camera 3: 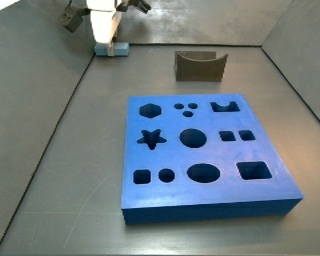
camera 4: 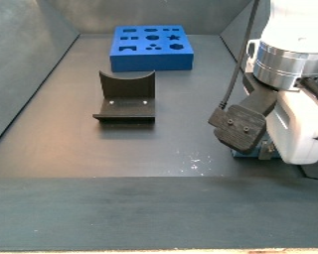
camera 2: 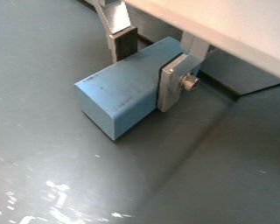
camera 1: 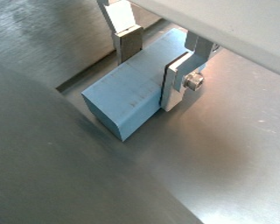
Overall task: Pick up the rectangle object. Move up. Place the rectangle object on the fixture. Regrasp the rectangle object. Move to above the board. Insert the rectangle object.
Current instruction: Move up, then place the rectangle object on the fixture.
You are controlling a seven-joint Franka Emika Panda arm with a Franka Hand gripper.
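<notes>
Wrist views: my gripper (camera 1: 154, 63) has its jaws closed on the light blue-grey elongated rectangular block (camera 1: 129, 96), one silver finger plate (camera 1: 177, 80) flat against each long side. The block's underside seems to rest on the dark grey floor (camera 1: 224, 149), beside a wall seam; in the wrist view with the wider floor the gripper (camera 2: 152, 59) holds the block (camera 2: 125, 92) the same way.

Side view, from the board end: my gripper (camera 3: 107, 30) is down in a far corner of the floor (camera 3: 69, 150), the block (camera 3: 112, 47) a pale patch under it. The small dark brown-olive notched fixture (camera 3: 198, 66) stands well apart at the far edge; the thick bright blue slab with shaped holes, the board (camera 3: 203, 150), fills the near middle.

Side view, from behind my arm: the arm body hides most of the jaws; only a sliver of the block (camera 4: 244, 153) shows. The fixture (camera 4: 123, 98) and the board (camera 4: 151, 46) are plain here.

Step in hand: picking up, I judge; the grasp looks set.

Next move: a straight lift, keeping the block square before carrying it to the fixture.

Only in wrist views: finger contact.

Only in side views: the layout.
</notes>
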